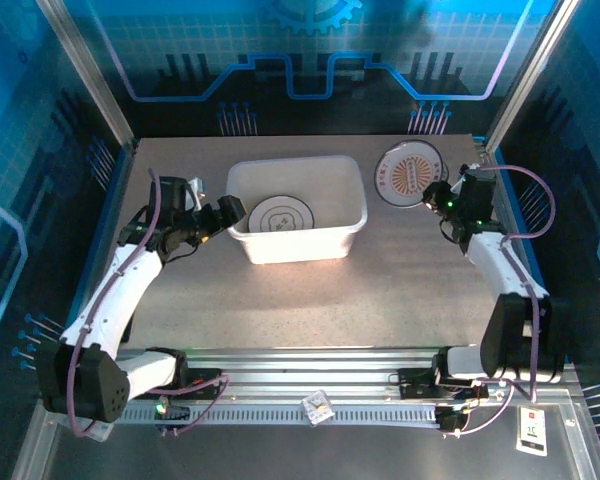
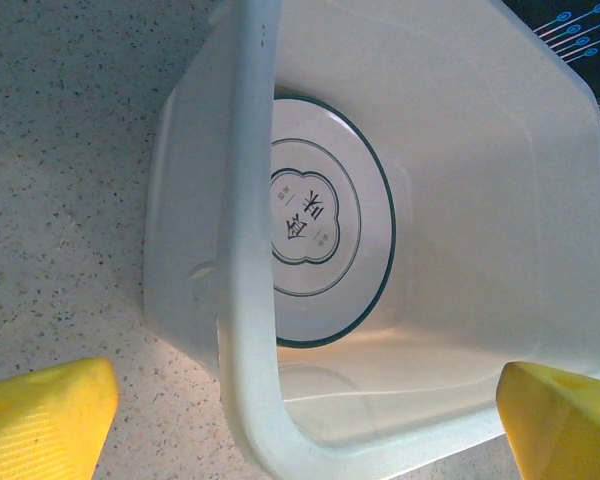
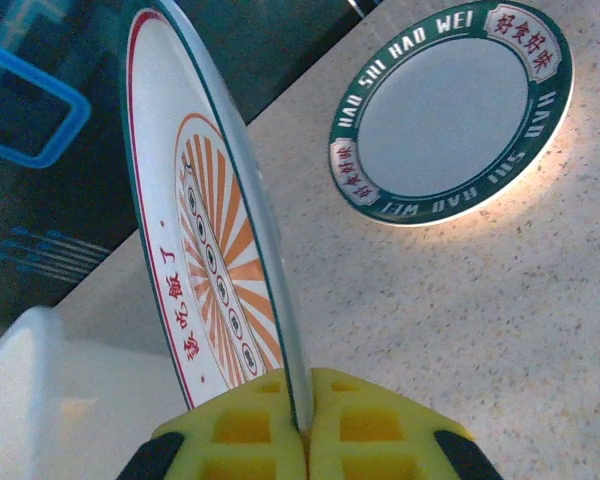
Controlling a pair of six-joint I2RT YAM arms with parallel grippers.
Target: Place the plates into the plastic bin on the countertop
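The white plastic bin [image 1: 325, 230] stands mid-countertop [image 1: 280, 300] with one dark-rimmed, white-centred plate [image 1: 280, 215] flat on its floor, also clear in the left wrist view [image 2: 330, 220]. My left gripper [image 1: 228, 211] is open at the bin's left side, its yellow fingers [image 2: 45, 420] spread wide either side of the bin's rim [image 2: 248, 330]. My right gripper [image 3: 305, 425] is shut on the edge of an orange-brown patterned plate [image 3: 205, 250], held tilted above the countertop right of the bin [image 1: 408, 174]. Another dark-rimmed plate [image 3: 450, 110] lies flat on the countertop beyond it.
Blue panels and slanted metal rails [image 1: 90, 80] wall in the countertop on three sides. A slotted metal rail [image 1: 310, 385] runs along the near edge, with a small packet [image 1: 318, 406] and a white tag [image 1: 532, 428] on it.
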